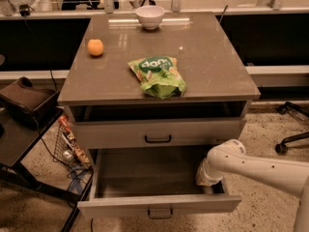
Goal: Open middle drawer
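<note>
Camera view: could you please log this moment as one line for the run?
wide pale grey-beige middle drawer: pulled out | gripper: inside it, right side | task: apparently done
</note>
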`<act>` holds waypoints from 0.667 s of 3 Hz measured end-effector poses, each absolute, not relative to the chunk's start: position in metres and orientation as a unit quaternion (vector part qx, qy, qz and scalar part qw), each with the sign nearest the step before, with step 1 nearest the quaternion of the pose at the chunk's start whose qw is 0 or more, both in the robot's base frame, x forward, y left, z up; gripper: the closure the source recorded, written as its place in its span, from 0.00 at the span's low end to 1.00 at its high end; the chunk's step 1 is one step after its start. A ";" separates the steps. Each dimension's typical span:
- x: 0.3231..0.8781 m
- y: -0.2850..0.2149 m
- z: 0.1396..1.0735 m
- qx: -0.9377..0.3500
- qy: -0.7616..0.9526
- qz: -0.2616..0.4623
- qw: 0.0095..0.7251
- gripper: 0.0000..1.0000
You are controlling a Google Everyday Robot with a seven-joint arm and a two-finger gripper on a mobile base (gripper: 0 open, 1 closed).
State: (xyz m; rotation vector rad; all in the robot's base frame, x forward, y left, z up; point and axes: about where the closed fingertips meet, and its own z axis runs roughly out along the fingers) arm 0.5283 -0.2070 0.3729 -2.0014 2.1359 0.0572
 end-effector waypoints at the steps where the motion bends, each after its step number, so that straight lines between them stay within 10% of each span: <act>1: 0.489 -0.211 0.369 -0.660 0.745 0.057 0.081 1.00; 2: 0.462 -0.216 0.373 -0.646 0.758 0.076 0.059 1.00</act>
